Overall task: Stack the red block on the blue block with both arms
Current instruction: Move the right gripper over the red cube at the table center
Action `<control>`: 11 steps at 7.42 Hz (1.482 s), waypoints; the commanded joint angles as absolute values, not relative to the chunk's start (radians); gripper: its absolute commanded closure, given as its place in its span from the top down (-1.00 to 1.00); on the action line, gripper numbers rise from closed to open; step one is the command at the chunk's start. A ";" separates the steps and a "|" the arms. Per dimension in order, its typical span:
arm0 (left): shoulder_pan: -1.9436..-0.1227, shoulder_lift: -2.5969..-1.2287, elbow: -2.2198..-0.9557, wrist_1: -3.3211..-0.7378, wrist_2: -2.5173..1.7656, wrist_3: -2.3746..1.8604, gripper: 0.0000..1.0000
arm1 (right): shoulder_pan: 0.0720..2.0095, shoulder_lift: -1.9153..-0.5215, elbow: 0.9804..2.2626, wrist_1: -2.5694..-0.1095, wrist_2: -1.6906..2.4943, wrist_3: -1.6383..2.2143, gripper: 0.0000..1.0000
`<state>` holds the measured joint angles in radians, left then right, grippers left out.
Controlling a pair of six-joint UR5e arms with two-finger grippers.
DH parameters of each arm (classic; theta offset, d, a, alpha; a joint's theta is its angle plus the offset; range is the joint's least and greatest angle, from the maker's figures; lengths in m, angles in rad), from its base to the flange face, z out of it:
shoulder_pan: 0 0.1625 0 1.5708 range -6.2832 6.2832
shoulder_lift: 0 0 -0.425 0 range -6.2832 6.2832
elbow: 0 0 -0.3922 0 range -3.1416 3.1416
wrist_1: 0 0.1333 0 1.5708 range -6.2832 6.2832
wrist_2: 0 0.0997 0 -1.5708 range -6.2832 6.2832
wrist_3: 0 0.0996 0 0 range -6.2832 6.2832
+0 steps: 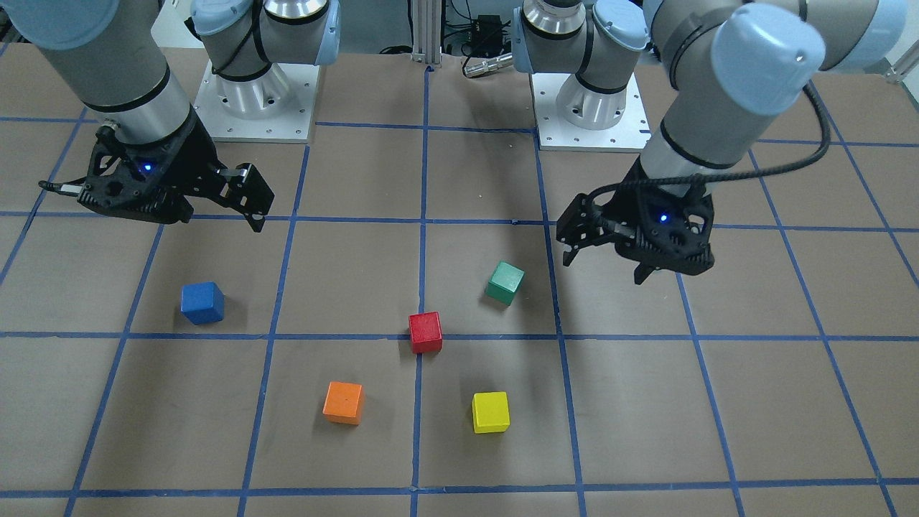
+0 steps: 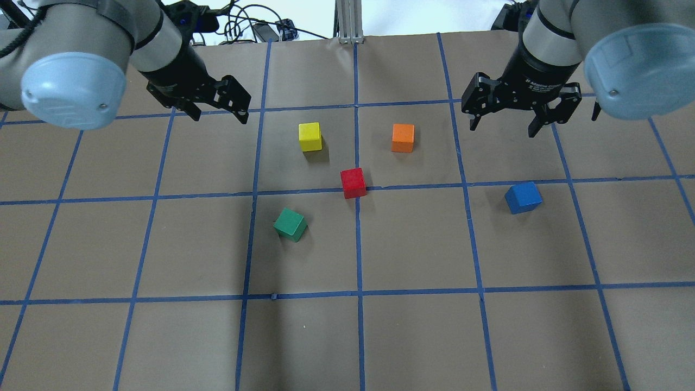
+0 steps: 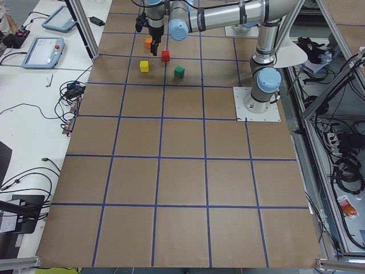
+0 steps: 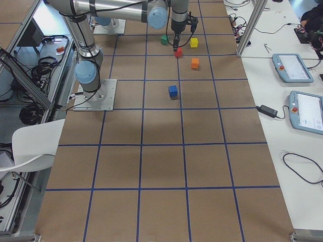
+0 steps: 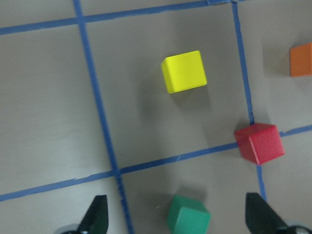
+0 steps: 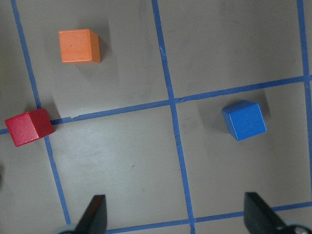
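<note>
- Left pincer (image 2: 217,114) and right pincer (image 2: 502,129) are spread wide, nothing gripped.
- Red block (image 2: 353,182) is spotted ahead of the left pincer's inner finger; blue block (image 2: 523,197) is parked near the right pincer.

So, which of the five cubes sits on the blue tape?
The red block: it covers a crossing of two tape lines. The yellow cube, orange cube, green cube and blue block all lie off the tape.
</note>
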<state>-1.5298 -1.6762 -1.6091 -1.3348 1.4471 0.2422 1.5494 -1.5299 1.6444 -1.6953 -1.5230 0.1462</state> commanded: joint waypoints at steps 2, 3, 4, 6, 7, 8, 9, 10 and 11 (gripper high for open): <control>-1.532 -1.580 -1.562 -1.463 1.543 0.224 1.00 | 1.543 -1.540 1.655 -1.683 -1.534 0.149 1.00; -1.535 -1.585 -1.510 -1.538 1.546 0.203 1.00 | 1.543 -1.534 1.670 -1.684 -1.529 0.147 1.00; -1.536 -1.580 -1.505 -1.604 1.555 0.202 1.00 | 1.545 -1.532 1.704 -1.693 -1.513 0.147 1.00; -1.537 -1.582 -1.491 -1.605 1.548 0.201 1.00 | 1.545 -1.542 1.752 -1.686 -1.531 0.149 1.00; -1.537 -1.582 -1.490 -1.595 1.545 0.204 1.00 | 1.546 -1.542 1.781 -1.687 -1.534 0.149 1.00; -1.537 -1.586 -1.489 -1.577 1.545 0.204 1.00 | 1.546 -1.543 1.792 -1.687 -1.535 0.150 1.00; -1.537 -1.583 -1.494 -1.572 1.548 0.215 1.00 | 1.546 -1.554 1.792 -1.686 -1.534 0.149 1.00; -1.537 -1.580 -1.500 -1.572 1.545 0.215 1.00 | 1.546 -1.580 1.792 -1.686 -1.531 0.146 1.00; -1.537 -1.580 -1.500 -1.572 1.542 0.209 1.00 | 1.548 -1.582 1.792 -1.687 -1.519 0.144 1.00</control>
<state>-1.5371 -1.5812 -1.4976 -1.5739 1.5447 0.2119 1.5466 -1.5698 1.7906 -1.6863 -1.5295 0.1466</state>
